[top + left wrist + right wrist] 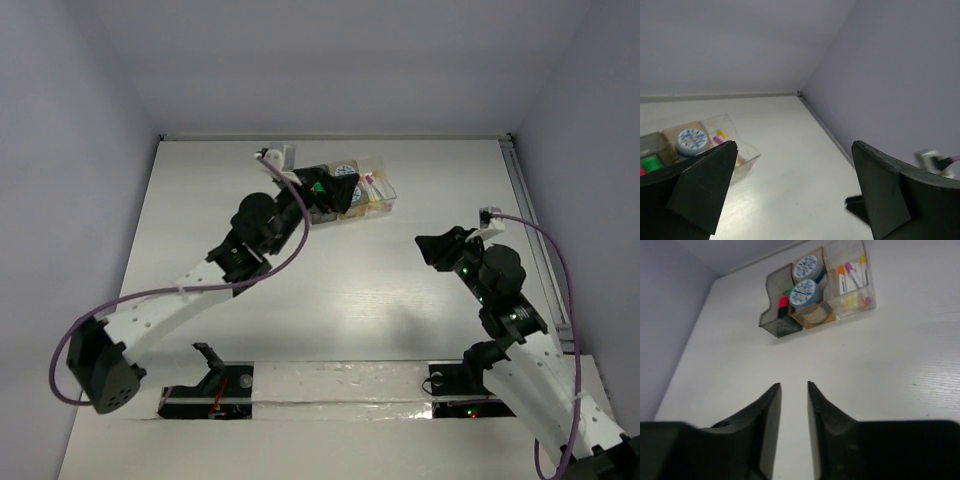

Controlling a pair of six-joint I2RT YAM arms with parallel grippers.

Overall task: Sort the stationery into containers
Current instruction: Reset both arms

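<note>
We find the containers (383,200) at the table's far middle, their row running left to right, with pens (850,275) and tape rolls (805,290) inside. Our left gripper (795,150) hovers just above them, spread wide and empty. The right gripper (794,387) (barely parted, holding nothing) sits well back. The table (380,300) is white and the walls pale.

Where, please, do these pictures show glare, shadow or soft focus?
Top external: glare on the shiny strip at the near edge, and a faint shadow beside the right arm. Left wrist: the left gripper looms dark and soft-edged. Right wrist: the bins look fairly sharp, the right gripper blurred.
</note>
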